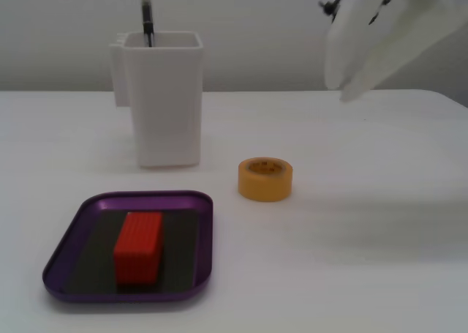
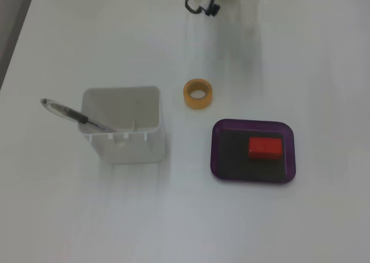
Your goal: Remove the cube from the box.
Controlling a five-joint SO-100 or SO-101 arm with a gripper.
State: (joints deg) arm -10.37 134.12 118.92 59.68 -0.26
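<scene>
One white claw (image 1: 349,91) hangs high, pointing down, well apart from the cube (image 1: 138,247); its opening is unclear.

In a fixed view you have the cube (image 1: 138,247) lying in the box (image 1: 67,233) at the front left of the counter (image 1: 351,238). Behind the box stands the container (image 1: 161,99) with a pen (image 1: 147,15) in it; the tape roll (image 1: 265,178) sits right of both, apart.

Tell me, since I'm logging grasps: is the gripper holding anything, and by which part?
Nothing is held. The gripper hangs high, away from the cube, which lies in the box.
</scene>
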